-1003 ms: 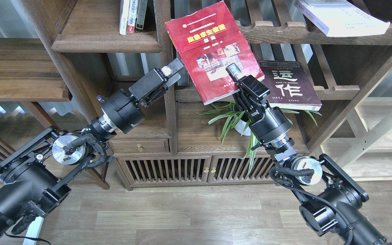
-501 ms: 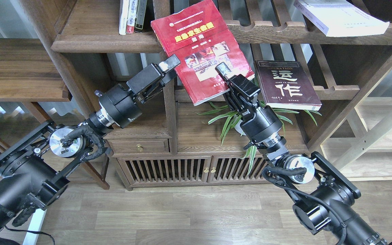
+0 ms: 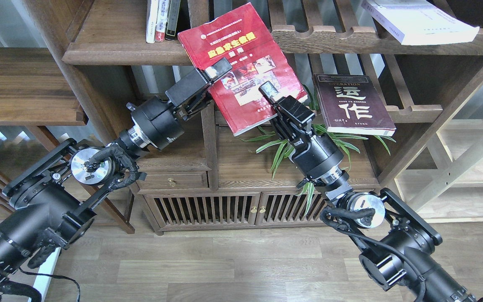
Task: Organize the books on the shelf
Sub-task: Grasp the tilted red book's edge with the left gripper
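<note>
Dark-brown wooden bookcase, flat solid shelf (image 3: 111, 46) upper left. Bright red paperback (image 3: 241, 63) — tilted, airborne beside it, pinched by right tool (image 3: 266, 89); left tool (image 3: 218, 69) against its edge, grip indiscernible. Maroon paperback (image 3: 352, 105) and white paperback (image 3: 417, 21) lie on slatted racks — none shelved.

Open shelf board (image 3: 111, 37) left of the thin upright spines (image 3: 164, 19); red book (image 3: 237, 63) tilted across the dark post (image 3: 206, 126), blocking it. Potted plant (image 3: 292, 144) crowding the lower bay.
</note>
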`<action>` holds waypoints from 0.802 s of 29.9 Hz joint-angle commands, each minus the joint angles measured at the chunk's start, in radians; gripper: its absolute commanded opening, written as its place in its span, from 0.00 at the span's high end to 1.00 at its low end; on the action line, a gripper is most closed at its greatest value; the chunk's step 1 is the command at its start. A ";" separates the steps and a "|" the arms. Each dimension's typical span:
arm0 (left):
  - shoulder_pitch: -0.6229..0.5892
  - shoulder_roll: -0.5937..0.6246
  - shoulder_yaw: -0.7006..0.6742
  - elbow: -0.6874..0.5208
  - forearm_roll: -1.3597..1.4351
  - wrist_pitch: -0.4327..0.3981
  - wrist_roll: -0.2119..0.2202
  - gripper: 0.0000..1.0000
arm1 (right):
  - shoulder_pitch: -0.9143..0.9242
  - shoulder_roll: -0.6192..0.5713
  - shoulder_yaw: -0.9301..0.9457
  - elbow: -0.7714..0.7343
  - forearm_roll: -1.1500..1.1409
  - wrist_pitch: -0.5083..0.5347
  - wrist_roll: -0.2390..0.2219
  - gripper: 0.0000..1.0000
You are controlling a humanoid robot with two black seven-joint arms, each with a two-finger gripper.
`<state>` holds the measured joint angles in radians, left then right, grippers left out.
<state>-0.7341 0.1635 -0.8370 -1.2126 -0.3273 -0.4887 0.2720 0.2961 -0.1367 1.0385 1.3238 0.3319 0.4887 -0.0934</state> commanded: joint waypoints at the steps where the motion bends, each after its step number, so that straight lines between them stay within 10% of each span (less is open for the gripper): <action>1: -0.001 -0.001 0.001 0.001 0.004 0.000 0.003 0.01 | 0.000 0.002 0.000 0.000 -0.007 0.000 0.000 0.97; 11: -0.019 0.010 0.001 -0.001 0.025 0.000 0.001 0.03 | 0.000 0.000 0.000 0.000 -0.008 0.000 0.000 0.97; 24: -0.021 0.011 -0.002 0.001 0.024 0.000 0.013 0.40 | 0.000 0.002 0.002 0.000 -0.010 0.000 0.000 0.97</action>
<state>-0.7559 0.1748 -0.8382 -1.2123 -0.3032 -0.4887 0.2774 0.2964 -0.1353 1.0388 1.3238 0.3233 0.4894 -0.0933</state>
